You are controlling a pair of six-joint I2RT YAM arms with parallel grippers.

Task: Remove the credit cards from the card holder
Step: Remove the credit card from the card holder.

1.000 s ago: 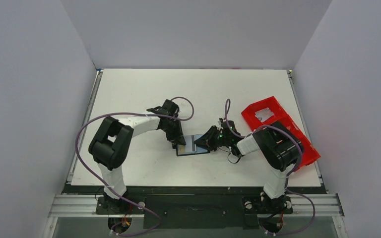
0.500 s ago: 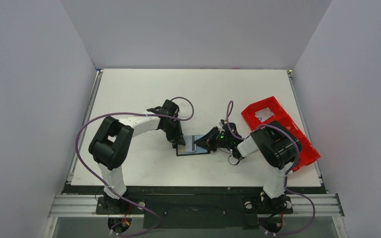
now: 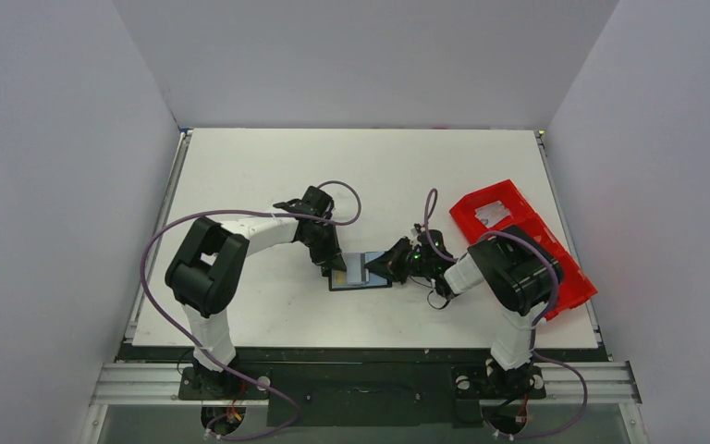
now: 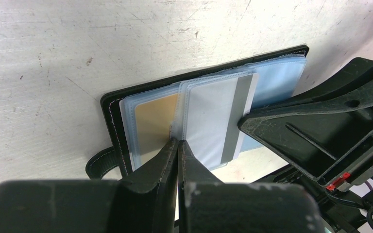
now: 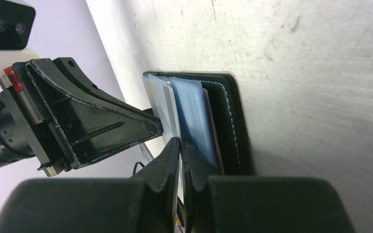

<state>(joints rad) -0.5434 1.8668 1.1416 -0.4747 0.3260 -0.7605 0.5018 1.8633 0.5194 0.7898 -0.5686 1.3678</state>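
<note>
The black card holder (image 3: 359,280) lies open on the table between both grippers, its blue-grey inside and clear sleeves (image 4: 281,77) facing up. My left gripper (image 3: 336,265) is shut on the edge of a clear sleeve (image 4: 178,141), beside a gold card (image 4: 153,124) and the black closing tab (image 4: 99,162). A white card with a grey stripe (image 4: 213,119) sticks partway out of its sleeve. My right gripper (image 3: 373,266) is shut on that card's edge (image 5: 179,141). The card holder's stitched black cover shows in the right wrist view (image 5: 230,126).
A red plastic compartment tray (image 3: 508,231) stands at the right edge of the table, behind my right arm. The two grippers face each other tip to tip over the holder. Grey walls enclose the white table (image 3: 268,166).
My right gripper has drawn back slightly to the right, still on the white card. My left gripper and the card holder have stayed put.
</note>
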